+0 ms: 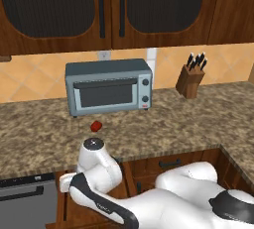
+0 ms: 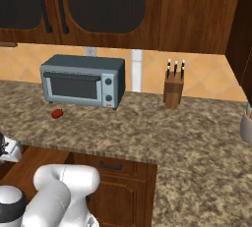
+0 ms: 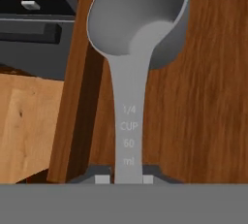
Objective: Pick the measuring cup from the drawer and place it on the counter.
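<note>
A: Hand view first. Which way does the measuring cup (image 3: 138,24) point?

B: Its long axis runs straight up the frame: bowl at the top centre, thin handle coming down to the bottom centre, stamped "1/4 CUP, 60 ml". The handle end sits between the gripper (image 3: 125,179), whose fingers (image 3: 102,179) are clamped on it. Behind the cup lies the wooden floor of the drawer (image 3: 203,97).

A: And the left base view?

B: The arm rises from the lower right and bends down at lower left, its wrist low in front of the counter (image 1: 44,134), over the open drawer (image 1: 61,198). Higher up stand a toaster oven (image 1: 109,86), a small red lump (image 1: 96,125) and a knife block (image 1: 190,80).

A: Right base view?

B: The arm sits at the lower left, the drawer (image 2: 34,164) beneath the counter (image 2: 147,127) edge. It adds a grey container (image 2: 246,125) at the right edge.
</note>
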